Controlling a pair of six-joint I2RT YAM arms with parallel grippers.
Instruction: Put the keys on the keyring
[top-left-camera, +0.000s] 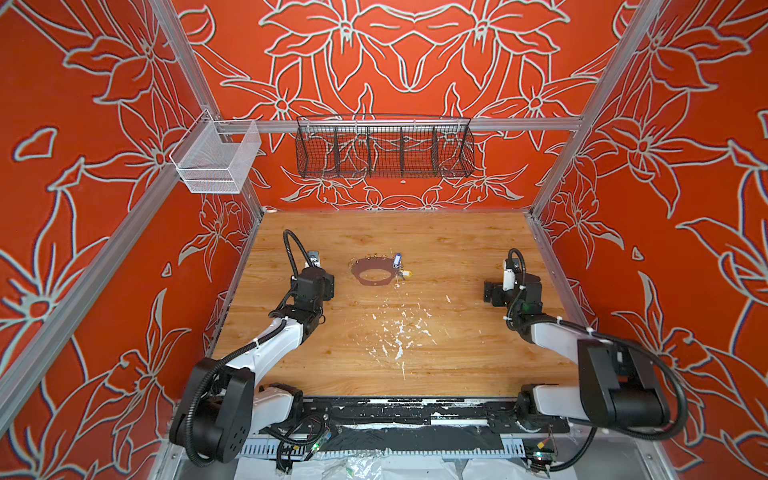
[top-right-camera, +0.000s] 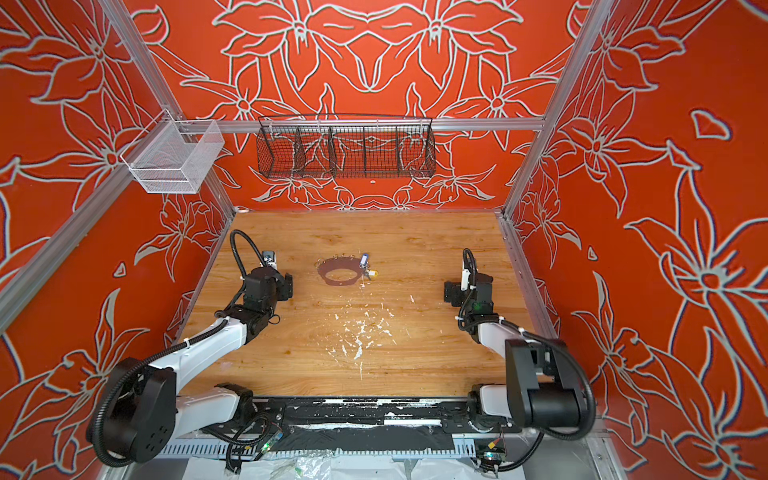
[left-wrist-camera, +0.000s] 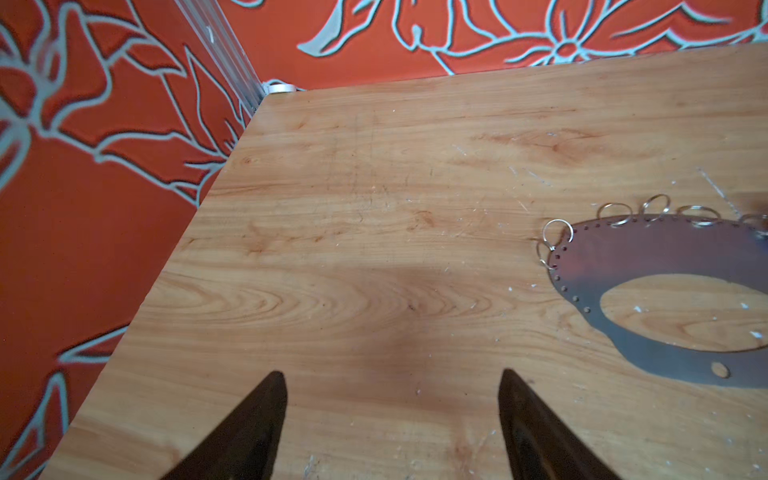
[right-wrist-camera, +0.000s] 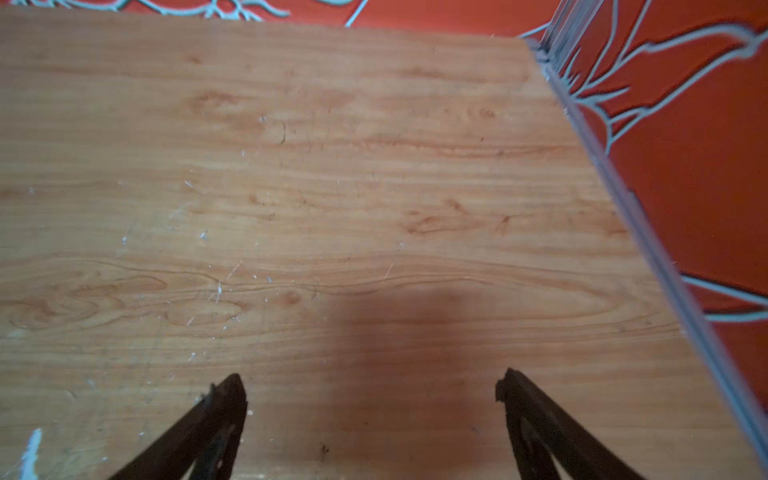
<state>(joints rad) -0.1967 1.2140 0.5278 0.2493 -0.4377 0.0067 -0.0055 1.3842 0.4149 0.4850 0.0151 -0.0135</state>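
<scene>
Right now we are looking down at the keyring (top-left-camera: 370, 264), which is lying flat on the worktop (top-left-camera: 478, 249), a little left of the middle and toward the back wall. At its right edge the blue key (top-left-camera: 397, 259) is resting against the rim on the side nearer the back, and the yellow key (top-left-camera: 408, 273) is lying just beside it, nearer the front. Both are touching or overlapping the rim (they are too small for us to be telling whether either is threaded on). Through the left wrist camera we are seeing wire loops (left-wrist-camera: 559, 221) standing along the keyring's punched edge.

We are holding the left jaws spread apart, gripping nothing, over bare wood near the keyring's left side. We are holding the right jaws spread wide too, with only wood grain and their own shadow showing between them. The right arm (top-left-camera: 515, 291) is sitting well apart from the keyring, close to the right wall. White flecks (top-left-camera: 399, 336) are dotting the worktop in front of the keyring, between the two arms.
</scene>
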